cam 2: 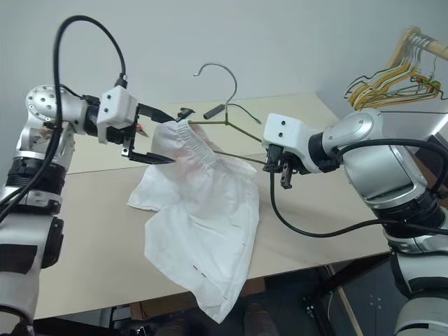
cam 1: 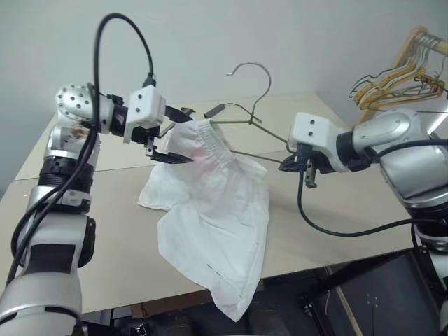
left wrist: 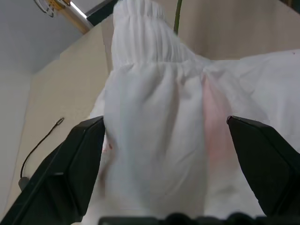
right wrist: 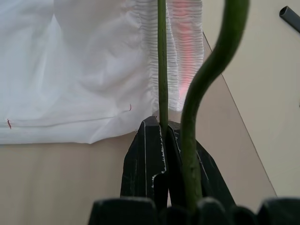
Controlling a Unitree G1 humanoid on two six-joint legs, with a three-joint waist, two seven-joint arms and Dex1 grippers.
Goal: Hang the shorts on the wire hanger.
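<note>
– Right gripper (right wrist: 161,140) first: what has it got?

– Its two black fingers are pressed together on a thin bar of the wire hanger (cam 1: 246,119), pinching it at the hanger's right end. In the right wrist view the wire runs straight up out of the clamped fingertips, with a thicker curved stretch of the same wire just beside it.

– And the hanger itself?

– Held above the beige table (cam 1: 336,217), hook uppermost, its far end reaching toward the left arm.

– Where are the shorts?

– The shorts (cam 1: 213,210) have their gathered waistband threaded over the hanger's left end, bunched up there. The rest drapes down onto the table, one leg hanging over the near edge.

– Left gripper?

– The left gripper (cam 1: 173,134) is spread wide, one finger on each side of the bunched waistband. From its wrist view the white fabric sits between the two fingers; whether either finger touches the cloth I cannot tell.

– Anything else nearby?

– A bunch of yellow and tan hangers (cam 1: 399,77) at the far right, well apart from both grippers.
</note>
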